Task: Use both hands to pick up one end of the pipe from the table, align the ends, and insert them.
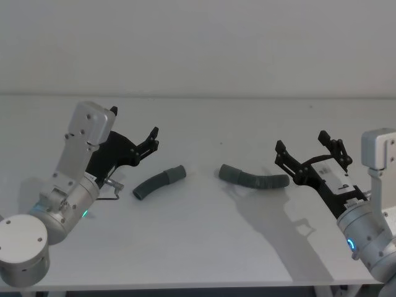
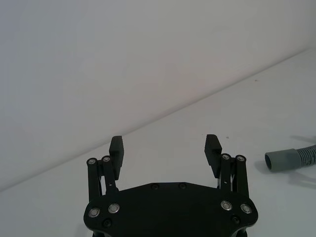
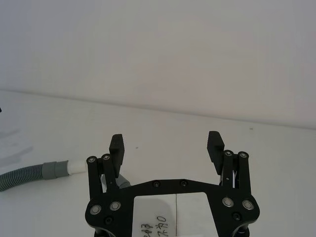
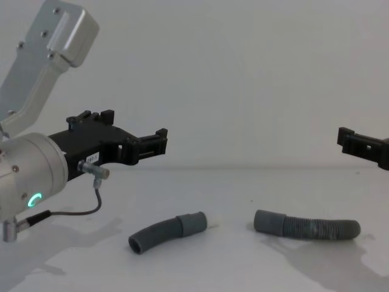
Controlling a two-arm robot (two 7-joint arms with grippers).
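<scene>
Short pipe (image 1: 159, 183) and longer pipe (image 1: 255, 178) lie apart, cuffs (image 1: 176, 173) facing.

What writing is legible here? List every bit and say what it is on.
"243" (uncertain, handwritten): on the white label of the right gripper; the marks beside it are unreadable.
Print on the small white tag of the left gripper: too small to read.

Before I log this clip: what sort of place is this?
Probably a lab test bench: a plain matte white table before a blank white wall, a short curved dark grey ribbed hose and a longer hose lying apart, and the black two-fingered left gripper and right gripper hovering open.
</scene>
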